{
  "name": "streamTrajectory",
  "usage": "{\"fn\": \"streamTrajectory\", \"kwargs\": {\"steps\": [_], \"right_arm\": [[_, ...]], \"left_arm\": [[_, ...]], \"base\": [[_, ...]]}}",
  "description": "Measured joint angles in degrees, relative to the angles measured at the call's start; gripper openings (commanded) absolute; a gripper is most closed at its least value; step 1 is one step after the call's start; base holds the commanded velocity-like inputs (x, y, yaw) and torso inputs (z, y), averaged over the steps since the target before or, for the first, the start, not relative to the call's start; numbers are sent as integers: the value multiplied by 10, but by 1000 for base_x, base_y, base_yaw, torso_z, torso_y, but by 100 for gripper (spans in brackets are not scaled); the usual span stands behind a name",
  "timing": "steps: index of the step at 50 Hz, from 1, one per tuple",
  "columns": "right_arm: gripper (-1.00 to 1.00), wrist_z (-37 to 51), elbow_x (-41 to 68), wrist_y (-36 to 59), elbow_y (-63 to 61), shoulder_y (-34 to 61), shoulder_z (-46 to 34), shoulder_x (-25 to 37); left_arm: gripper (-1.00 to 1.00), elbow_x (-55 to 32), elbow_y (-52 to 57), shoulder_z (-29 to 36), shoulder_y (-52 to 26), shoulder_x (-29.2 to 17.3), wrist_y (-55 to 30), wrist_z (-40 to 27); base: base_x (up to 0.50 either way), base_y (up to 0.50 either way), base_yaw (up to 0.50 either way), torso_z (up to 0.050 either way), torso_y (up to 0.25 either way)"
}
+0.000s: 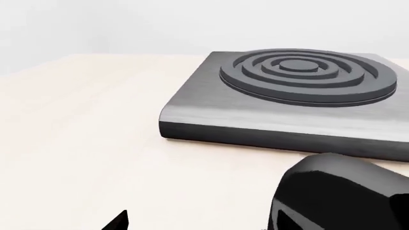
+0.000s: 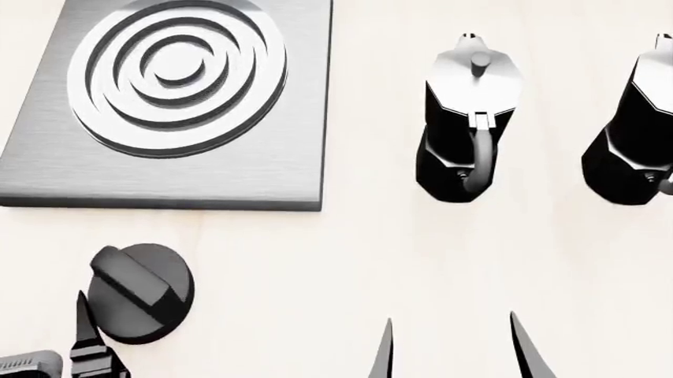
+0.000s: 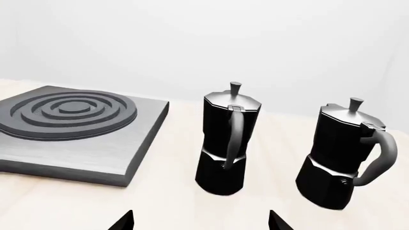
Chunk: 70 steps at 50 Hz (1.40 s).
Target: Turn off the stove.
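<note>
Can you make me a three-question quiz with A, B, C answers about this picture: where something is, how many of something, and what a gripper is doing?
1. Where is the knob?
A. On the burner
B. On the table, nearer the robot than the plate
C. Between the pots

2. How many moka pots stand on the table?
A. One
B. Two
C. Three

3. How is the right gripper?
A. Open, holding nothing
B. Shut on a pot
C. Shut on the knob

Answers:
1. B: in the head view the knob sits apart from the plate, on the robot's side of it, with the left gripper right beside it.
2. B: one pot stands right of the plate and a second pot further right; the burner is bare.
3. A: its two fingertips stand apart with only table between them.
</note>
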Motion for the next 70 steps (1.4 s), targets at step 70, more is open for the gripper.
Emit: {"fn": "streamTrajectory", "kwargs": {"steps": [70], "right_arm": [[100, 9, 18, -3, 11, 17, 11, 7]], "left_arm": [[100, -217, 129, -87, -55, -102, -106, 39]], "base": [[0, 0, 0, 0, -1]]}}
